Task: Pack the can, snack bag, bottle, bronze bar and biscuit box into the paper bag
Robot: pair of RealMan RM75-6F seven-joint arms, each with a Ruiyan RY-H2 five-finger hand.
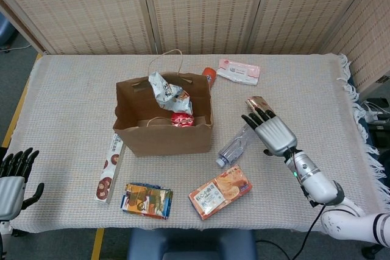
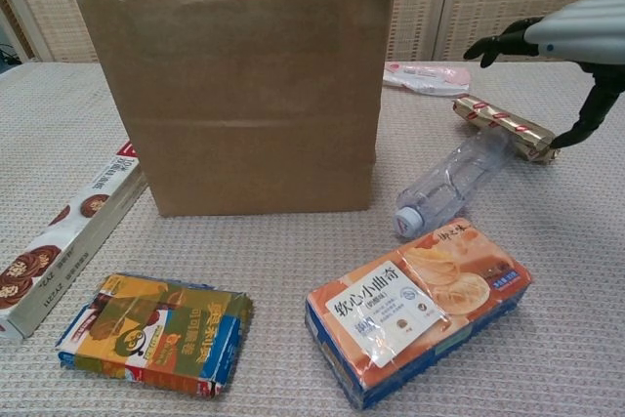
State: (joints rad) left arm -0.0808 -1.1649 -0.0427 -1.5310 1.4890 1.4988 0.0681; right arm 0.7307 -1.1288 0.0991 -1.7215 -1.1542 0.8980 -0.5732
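My right hand (image 1: pixel 272 131) hovers over the bronze bar (image 2: pixel 503 126), fingers spread, palm down, holding nothing. Bar lies on the tabletop (image 1: pixel 73 83) right of the paper bag (image 2: pixel 239 95); its far end shows just past my fingertips in the head view.

My left hand (image 1: pixel 12 178) sits off the tabletop's near left corner, fingers apart, empty.

Paper bag stands upright, mouth open. Snack bag (image 1: pixel 167 92) pokes out of the top; red can (image 1: pixel 182 119) rests on the bag floor.

Bottle (image 2: pixel 451 183) lies on its side between bag and bar, cap toward me. Orange biscuit box (image 2: pixel 418 308) lies flat just in front of the bottle.

Also on the tabletop: long cookie box (image 2: pixel 59 234) left of the bag, a multicoloured packet (image 2: pixel 156 332) in front, a pink packet (image 1: pixel 238 70) behind.
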